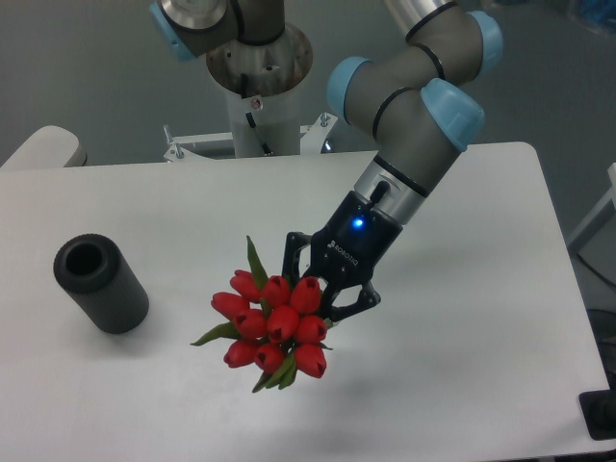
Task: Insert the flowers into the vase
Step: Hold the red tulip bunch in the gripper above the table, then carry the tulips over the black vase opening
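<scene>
My gripper (322,294) is clamped on the flowers (274,325), its dark fingers closed in around the stem end of the bunch while the red heads point out toward the front-left corner of the table (481,318). In the fixed camera, the only view I have, the bunch hangs over the middle of the bench, a little nearer the front edge than the back, and it is well clear of the surface.

The vase (99,283) stands well apart from it, near the left edge, with its round hole open to the camera and nothing in it. So I judge the step in hand to be the carry across to the left. To do it well I would keep the grip firm and turn the wrist so the stems lead downward, because the heads face away from the tool now and the stems themselves are hidden behind the buds. Then I would centre the stems over the hole before lowering, since the thick wall looks easy to catch and the cylinder could tip if pushed sideways.

Counting: one arm, one tool, one vase, one bunch. I make out about nine or ten red buds, some overlapping, and roughly four green leaves poking out around them.
</scene>
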`<action>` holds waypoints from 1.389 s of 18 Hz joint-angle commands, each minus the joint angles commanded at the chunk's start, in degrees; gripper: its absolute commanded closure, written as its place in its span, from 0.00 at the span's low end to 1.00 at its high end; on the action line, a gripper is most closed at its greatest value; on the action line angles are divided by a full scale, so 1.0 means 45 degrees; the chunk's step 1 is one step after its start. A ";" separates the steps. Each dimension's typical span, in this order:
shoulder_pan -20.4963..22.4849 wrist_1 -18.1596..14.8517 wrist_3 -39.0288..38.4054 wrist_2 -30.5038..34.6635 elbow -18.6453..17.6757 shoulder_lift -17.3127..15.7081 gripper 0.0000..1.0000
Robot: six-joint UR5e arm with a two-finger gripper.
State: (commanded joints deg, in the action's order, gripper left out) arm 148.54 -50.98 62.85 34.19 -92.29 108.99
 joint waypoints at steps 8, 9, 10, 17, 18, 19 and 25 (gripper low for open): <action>-0.0703 0.0176 -0.0976 -0.0877 0.0058 -0.0312 0.68; -0.0781 0.0195 -0.1113 -0.1420 0.0001 -0.0313 0.68; -0.0801 0.0195 -0.1173 -0.2025 -0.0116 -0.0313 0.69; -0.1309 0.0586 -0.1096 -0.3922 -0.1385 -0.0839 0.69; -0.1367 0.0567 -0.1095 -0.4332 -0.1503 -0.1033 0.69; -0.1406 0.0566 -0.1153 -0.4665 -0.1620 -0.1267 0.70; -0.2225 0.0547 -0.1193 -0.5683 -0.2577 -0.2694 0.73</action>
State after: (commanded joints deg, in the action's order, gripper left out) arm 138.52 -48.52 57.48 8.62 -103.88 96.86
